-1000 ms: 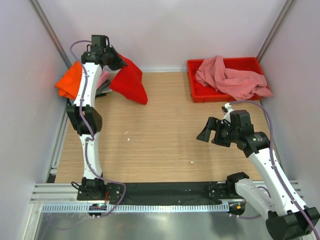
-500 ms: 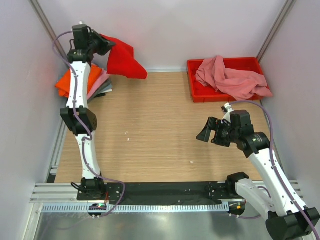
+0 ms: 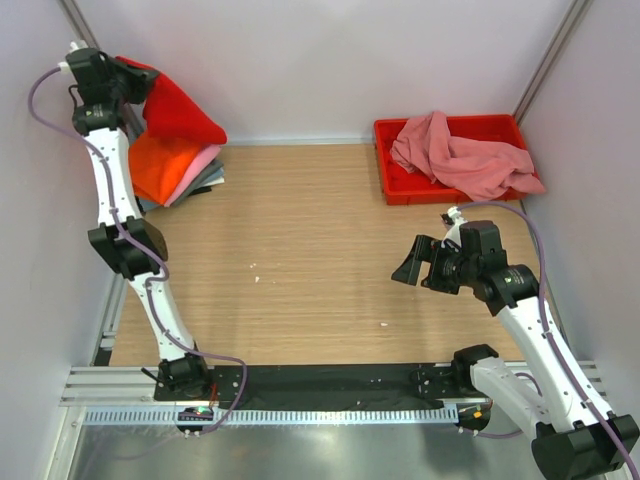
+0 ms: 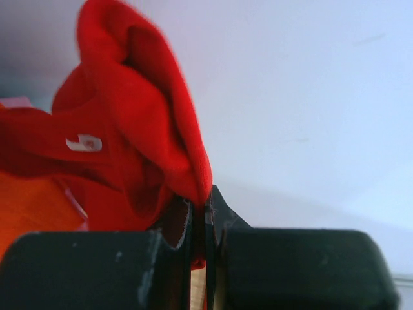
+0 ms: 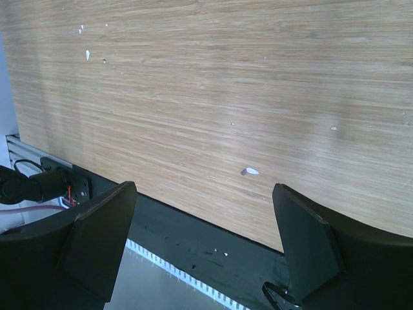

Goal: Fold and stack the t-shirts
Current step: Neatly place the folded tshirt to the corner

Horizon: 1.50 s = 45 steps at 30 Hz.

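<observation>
My left gripper (image 3: 135, 82) is raised in the far left corner, shut on a fold of the bright red t-shirt (image 3: 182, 110). That shirt hangs over a stack of folded t-shirts: orange (image 3: 158, 170), light pink (image 3: 196, 166) and grey (image 3: 211, 178). In the left wrist view the red cloth (image 4: 129, 129) is pinched between the jaws (image 4: 206, 216), with orange cloth (image 4: 26, 213) below. A crumpled dusty pink t-shirt (image 3: 465, 155) lies in the red tray (image 3: 420, 194). My right gripper (image 3: 410, 264) hovers open over bare wood (image 5: 203, 194), holding nothing.
The wooden table (image 3: 320, 240) runs between the stack and the tray. White walls stand close on the left, back and right. A black strip (image 5: 193, 239) and a metal rail (image 3: 300, 385) line the near edge by the arm bases.
My left arm has swung left and up toward the corner, carrying the red t-shirt from beside the stack to over it. The right arm has not moved.
</observation>
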Available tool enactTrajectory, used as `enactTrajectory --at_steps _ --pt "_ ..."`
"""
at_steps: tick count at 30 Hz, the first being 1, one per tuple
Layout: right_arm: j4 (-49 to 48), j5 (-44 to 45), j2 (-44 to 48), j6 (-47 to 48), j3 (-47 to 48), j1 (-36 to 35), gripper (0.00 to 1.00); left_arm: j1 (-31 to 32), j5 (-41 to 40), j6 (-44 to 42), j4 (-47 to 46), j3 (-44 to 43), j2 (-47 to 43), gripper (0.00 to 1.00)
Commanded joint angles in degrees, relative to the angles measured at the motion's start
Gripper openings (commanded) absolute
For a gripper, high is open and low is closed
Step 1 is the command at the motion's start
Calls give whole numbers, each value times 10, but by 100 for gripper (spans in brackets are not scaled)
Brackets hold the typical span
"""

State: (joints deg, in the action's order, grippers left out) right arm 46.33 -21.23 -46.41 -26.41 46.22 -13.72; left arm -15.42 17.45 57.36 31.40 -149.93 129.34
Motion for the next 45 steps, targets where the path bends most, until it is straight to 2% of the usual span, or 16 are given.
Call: enactTrajectory --at_steps 1,15,19,23,26,33,35,36,39,40,41,44,45 --pt "-19 -13 4 11 -2 0 93 -29 2 -8 -49 3 -60 0" --pt "-19 -21 4 13 -3 0 93 -71 34 6 -56 48 -59 1" --pt "-20 -21 4 14 -3 1 93 -72 24 -22 -14 82 -87 1" --pt "-20 -26 4 15 -4 0 93 -88 15 -35 -5 185 -145 2" --pt "-19 -29 6 15 -4 0 93 -115 42 -28 5 236 -165 2" --pt "-21 -34 4 17 -5 0 93 -174 25 -41 186 240 -149 2" --pt "-22 -34 4 17 -5 0 93 -182 23 -51 209 244 -145 4" --pt "-22 -34 4 17 -6 0 93 -182 21 -65 220 249 -144 6" --pt "-23 -34 4 17 -6 0 93 -184 1 -88 227 279 -147 21" --pt "-22 -35 4 17 -6 0 93 -185 -4 -90 228 299 -148 31" --pt "-22 -36 4 18 -6 0 93 -184 -12 -95 231 308 -149 37" --pt "-21 -36 7 18 -6 0 93 -184 -83 -110 261 320 -147 55" --pt "-20 -37 8 18 -6 0 93 -185 -128 -124 275 320 -146 59"
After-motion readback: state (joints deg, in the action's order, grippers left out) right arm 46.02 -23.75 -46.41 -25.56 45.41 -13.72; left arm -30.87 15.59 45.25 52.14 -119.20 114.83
